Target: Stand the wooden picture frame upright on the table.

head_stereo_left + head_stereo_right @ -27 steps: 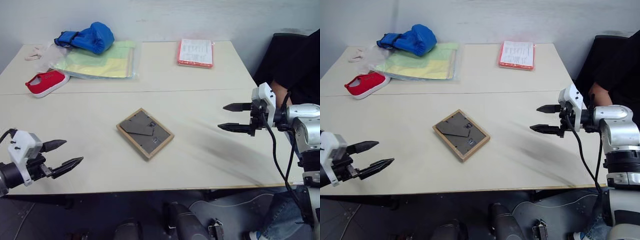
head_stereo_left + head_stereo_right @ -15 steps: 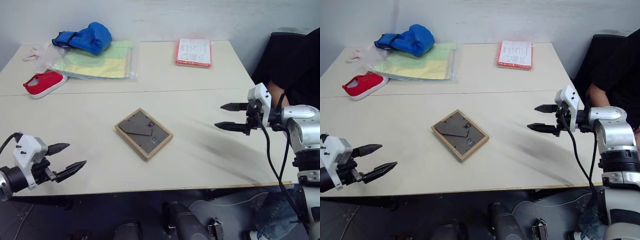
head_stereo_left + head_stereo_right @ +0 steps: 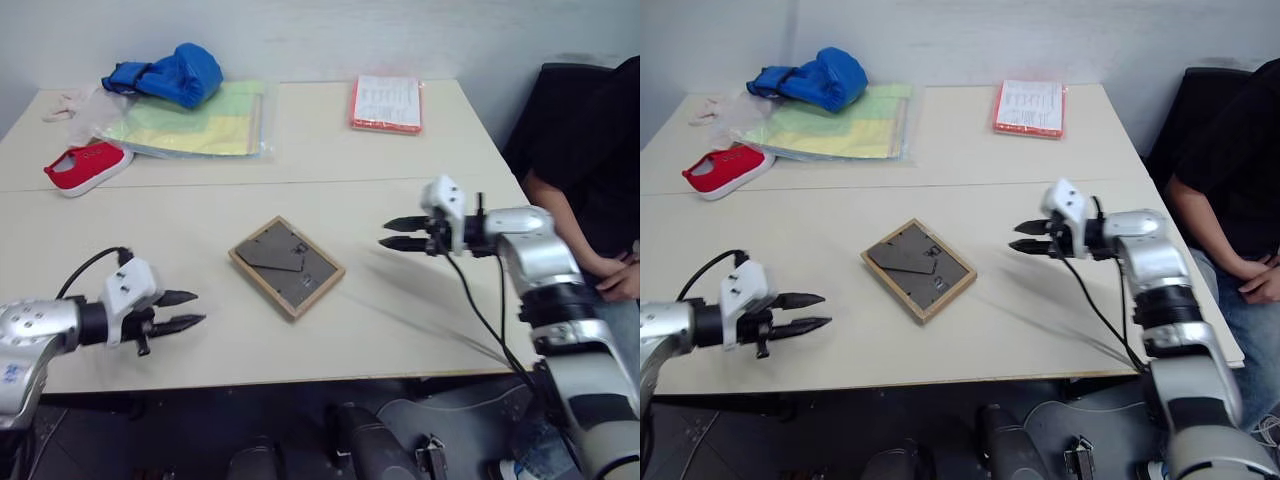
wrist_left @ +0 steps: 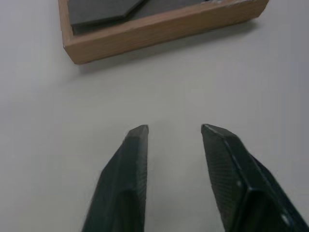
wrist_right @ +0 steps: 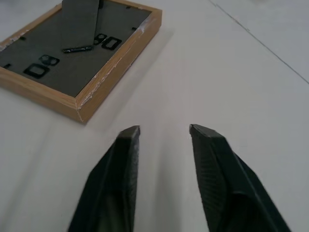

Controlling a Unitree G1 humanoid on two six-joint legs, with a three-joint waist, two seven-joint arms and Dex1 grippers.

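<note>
The wooden picture frame (image 3: 287, 266) lies flat on the table (image 3: 420, 330), near its middle. Its dark back board faces up, with the stand folded down. My left gripper (image 3: 198, 308) hovers low over the table to the frame's left. It points at the frame, and its fingers are open a little with nothing between them. My right gripper (image 3: 383, 232) is to the frame's right, also aimed at it, narrowly open and empty. The left wrist view shows the frame's wooden edge (image 4: 159, 24) just beyond the fingers (image 4: 130, 164). In the right wrist view a corner of the frame (image 5: 77, 67) lies ahead.
At the back left are a red shoe (image 3: 83, 163), a blue glove (image 3: 170, 76) and a yellow-green plastic folder (image 3: 195, 122). A red-edged paper pad (image 3: 387, 103) lies at the back right. A person (image 3: 590, 150) sits by the table's right edge. A seam (image 3: 150, 187) crosses the tabletop.
Both grippers have moved inward toward the frame, the left one rightward from the table's front left, the right one leftward. Their fingers have narrowed. The frame has not moved.
</note>
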